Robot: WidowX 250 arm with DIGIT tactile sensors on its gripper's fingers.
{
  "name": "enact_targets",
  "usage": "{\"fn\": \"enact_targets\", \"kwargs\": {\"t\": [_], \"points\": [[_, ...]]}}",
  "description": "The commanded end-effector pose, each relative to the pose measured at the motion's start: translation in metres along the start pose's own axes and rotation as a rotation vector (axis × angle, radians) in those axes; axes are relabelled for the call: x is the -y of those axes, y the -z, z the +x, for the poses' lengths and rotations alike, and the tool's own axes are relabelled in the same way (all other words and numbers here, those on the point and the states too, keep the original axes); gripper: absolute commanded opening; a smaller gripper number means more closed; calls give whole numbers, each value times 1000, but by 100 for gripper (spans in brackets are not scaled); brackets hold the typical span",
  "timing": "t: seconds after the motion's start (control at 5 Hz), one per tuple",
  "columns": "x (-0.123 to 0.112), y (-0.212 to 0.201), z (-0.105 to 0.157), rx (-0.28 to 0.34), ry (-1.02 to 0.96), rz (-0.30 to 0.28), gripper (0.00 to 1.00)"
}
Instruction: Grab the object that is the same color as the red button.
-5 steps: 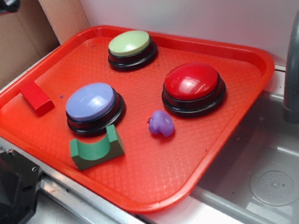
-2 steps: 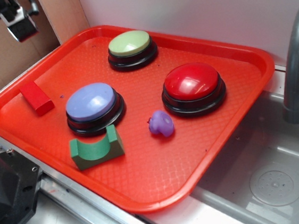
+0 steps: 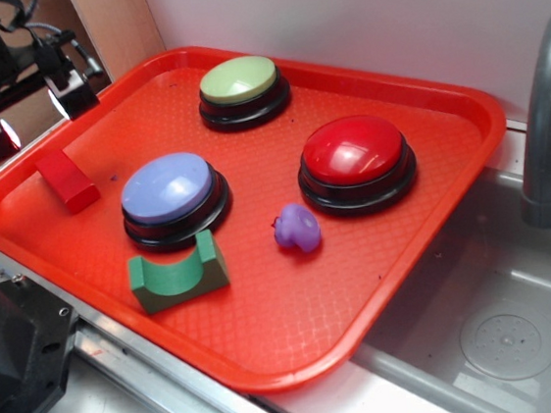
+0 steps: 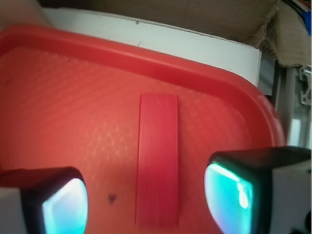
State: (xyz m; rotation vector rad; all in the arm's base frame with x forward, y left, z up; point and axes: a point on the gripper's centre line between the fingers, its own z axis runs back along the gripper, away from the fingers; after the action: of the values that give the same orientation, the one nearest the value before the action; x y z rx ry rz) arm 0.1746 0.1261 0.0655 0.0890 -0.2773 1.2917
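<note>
The small red block (image 3: pixel 67 181) lies flat near the left edge of the red tray (image 3: pixel 300 342). In the wrist view the block (image 4: pixel 157 161) runs lengthwise between my two fingers. My gripper (image 3: pixel 31 116) hangs above the tray's left corner, just over and behind the block. It is open and empty, with the jaws wide apart on either side of the block (image 4: pixel 146 204). The red button (image 3: pixel 355 159), a glossy dome on a black base, sits at the right of the tray, far from the gripper.
A lilac-blue button (image 3: pixel 171 196), a pale green button (image 3: pixel 241 88), a green arch block (image 3: pixel 176 274) and a small purple toy (image 3: pixel 297 228) sit on the tray. A sink basin (image 3: pixel 506 340) and grey tap (image 3: pixel 546 109) lie right. Cardboard stands behind left.
My gripper has come down and to the right from the top-left corner, over the tray's left end above the red block. Nothing on the tray has moved.
</note>
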Motion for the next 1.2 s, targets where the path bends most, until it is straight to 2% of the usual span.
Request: {"fn": "enact_targets", "kwargs": {"t": [0.0,0.2,0.4,0.6,1.0], "points": [[-14,33,7,-14,-33,-14,100],[-12,43,2,3,-7,-27,100],[-12,47,0,-13,-18,-73,100],[-10,47,-3,21,-26,-55,3],[-6,42,-6,20,-23,-35,0]]}}
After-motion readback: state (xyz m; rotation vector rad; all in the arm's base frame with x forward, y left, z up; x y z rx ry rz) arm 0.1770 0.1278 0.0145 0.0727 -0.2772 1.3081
